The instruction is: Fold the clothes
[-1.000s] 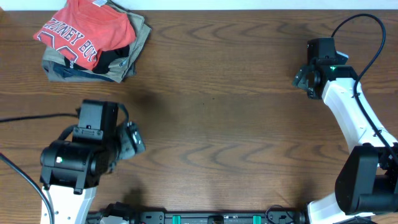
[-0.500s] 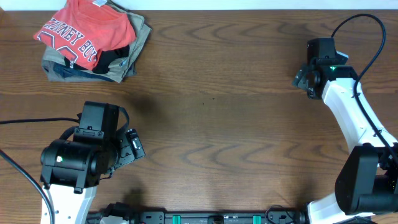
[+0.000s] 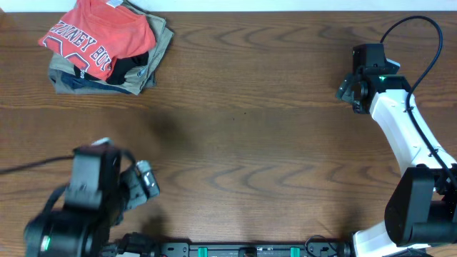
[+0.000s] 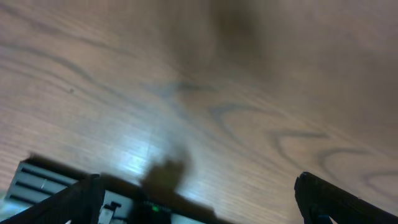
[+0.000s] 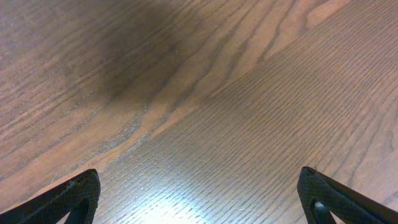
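The red-orange T-shirt point(image 3: 96, 36) with white lettering lies folded on top of a pile at the table's far left corner. My left gripper point(image 3: 148, 180) is near the table's front left, far from the shirt; in the left wrist view its jaws point(image 4: 199, 202) are wide apart and empty over bare wood. My right gripper point(image 3: 345, 91) is at the far right of the table; in the right wrist view its jaws point(image 5: 199, 199) are open and empty above the wood.
Under the shirt lie a folded black garment point(image 3: 132, 66) and a khaki garment point(image 3: 158, 44). The wooden table point(image 3: 250, 135) runs across the view. The table's front edge and a rail with a green light point(image 4: 152, 206) show in the left wrist view.
My left arm has pulled back toward the front edge and swung, with its wrist view blurred. The right arm and the pile have not moved.
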